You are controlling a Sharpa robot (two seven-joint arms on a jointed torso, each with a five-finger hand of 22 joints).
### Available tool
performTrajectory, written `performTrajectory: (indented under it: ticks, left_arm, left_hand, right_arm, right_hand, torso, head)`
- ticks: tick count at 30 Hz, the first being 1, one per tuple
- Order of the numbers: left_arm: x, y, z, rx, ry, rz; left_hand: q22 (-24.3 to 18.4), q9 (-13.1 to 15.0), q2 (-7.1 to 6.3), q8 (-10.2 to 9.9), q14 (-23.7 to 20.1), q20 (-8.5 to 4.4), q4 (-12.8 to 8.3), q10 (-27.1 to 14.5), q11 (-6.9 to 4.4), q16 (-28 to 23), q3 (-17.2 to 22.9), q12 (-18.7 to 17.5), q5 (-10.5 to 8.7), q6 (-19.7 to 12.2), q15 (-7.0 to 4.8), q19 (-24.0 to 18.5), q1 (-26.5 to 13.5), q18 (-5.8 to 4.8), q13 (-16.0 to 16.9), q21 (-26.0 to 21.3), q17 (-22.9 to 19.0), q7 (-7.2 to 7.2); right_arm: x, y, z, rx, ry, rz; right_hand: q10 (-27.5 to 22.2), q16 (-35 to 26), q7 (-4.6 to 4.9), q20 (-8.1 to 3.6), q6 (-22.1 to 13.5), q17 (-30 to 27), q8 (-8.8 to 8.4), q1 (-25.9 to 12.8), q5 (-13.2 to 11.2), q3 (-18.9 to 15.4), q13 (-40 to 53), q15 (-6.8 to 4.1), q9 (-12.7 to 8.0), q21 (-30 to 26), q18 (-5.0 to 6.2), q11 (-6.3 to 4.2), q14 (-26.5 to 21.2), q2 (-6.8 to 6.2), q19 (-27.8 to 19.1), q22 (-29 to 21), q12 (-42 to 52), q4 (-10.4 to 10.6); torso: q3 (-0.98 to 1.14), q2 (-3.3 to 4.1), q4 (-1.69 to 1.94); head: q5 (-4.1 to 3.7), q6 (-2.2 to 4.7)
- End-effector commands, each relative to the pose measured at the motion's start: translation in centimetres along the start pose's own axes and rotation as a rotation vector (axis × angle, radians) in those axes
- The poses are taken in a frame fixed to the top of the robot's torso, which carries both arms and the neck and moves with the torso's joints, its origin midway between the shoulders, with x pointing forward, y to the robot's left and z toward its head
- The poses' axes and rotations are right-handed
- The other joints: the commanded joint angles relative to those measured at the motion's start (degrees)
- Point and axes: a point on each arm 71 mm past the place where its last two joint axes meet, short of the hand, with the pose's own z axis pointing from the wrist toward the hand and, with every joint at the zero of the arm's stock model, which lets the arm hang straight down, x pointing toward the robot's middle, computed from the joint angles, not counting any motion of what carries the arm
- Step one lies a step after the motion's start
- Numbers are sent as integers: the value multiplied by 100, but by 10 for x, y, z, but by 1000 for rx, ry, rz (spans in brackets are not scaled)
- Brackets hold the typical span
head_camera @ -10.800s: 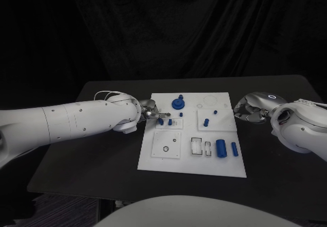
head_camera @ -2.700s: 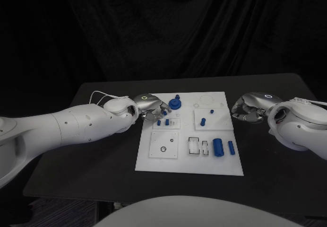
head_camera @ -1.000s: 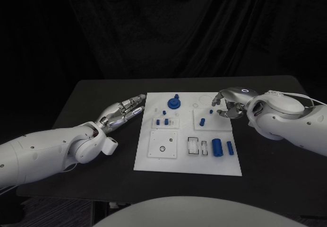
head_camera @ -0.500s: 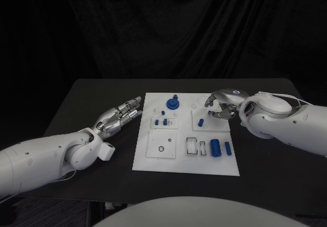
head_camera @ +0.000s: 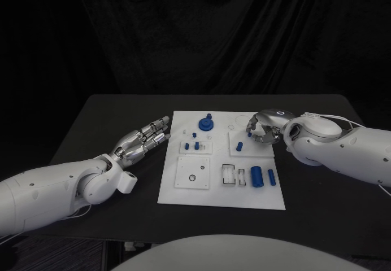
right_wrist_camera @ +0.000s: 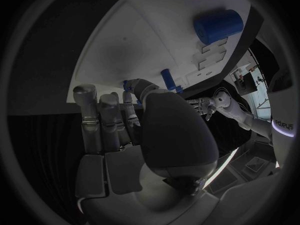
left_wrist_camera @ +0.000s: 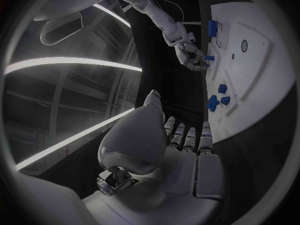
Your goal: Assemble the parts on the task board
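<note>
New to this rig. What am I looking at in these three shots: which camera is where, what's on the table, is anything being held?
It is a robot with two white arms, each ending in a silver many-fingered hand. The square picture comes from a camera on its head, looking down at a black table. The two round pictures come from fisheye cameras at the wrists, behind each hand.

On the table lies the white task board, with small blue parts on it: a large cylinder, a slimmer peg beside it, and a knobbed piece near the far edge.

The left hand is held up above the table beside the board, fingers stretched out, holding nothing. The right hand is curled over the board's far right area; the left wrist view shows something small and blue at its fingertips, but whether it grips it I cannot tell.
</note>
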Motion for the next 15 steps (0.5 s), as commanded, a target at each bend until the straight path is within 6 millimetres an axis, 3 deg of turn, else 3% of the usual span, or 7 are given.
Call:
performTrajectory:
  ticks: [1,5,15]
  left_arm:
    - [2,-9,0,141,13,-28]
    - [2,-9,0,137,15,-30]
    - [3,-7,1,130,15,-30]
  left_hand:
    - [-8,-5,-7,-21,-2,64,-60,-1,63,-21,4,-25,72,6,49,3,80,0,0,-7,-8,-25]
    - [-10,-4,-1,-19,-2,86,-82,5,80,-21,5,-19,109,13,64,10,103,8,2,-5,-8,-17]
    - [-3,-2,26,-17,10,159,-176,21,125,-16,24,-8,245,23,109,43,182,38,5,5,-3,5]
  right_arm:
    - [4,-2,0,1,14,-4]
    - [6,-3,1,2,21,-5]
    - [10,0,3,-14,20,-2]
  right_hand:
    - [49,62,-4,-18,51,-12,46,-72,-120,-64,-44,-11,13,5,48,-5,-26,37,20,431,29,0]
    - [89,84,-15,-19,54,-23,52,-80,-193,-74,-64,-15,17,23,44,-12,-16,63,36,433,58,2]
    - [295,172,-28,-47,52,-21,70,-95,-316,-93,-110,-54,33,115,30,-63,45,101,114,453,181,1]
  torso:
    - [5,2,-3]
    - [3,2,13]
    - [-7,-3,-3]
  head:
    - [1,-1]
    - [-15,-1]
    - [-6,-1]
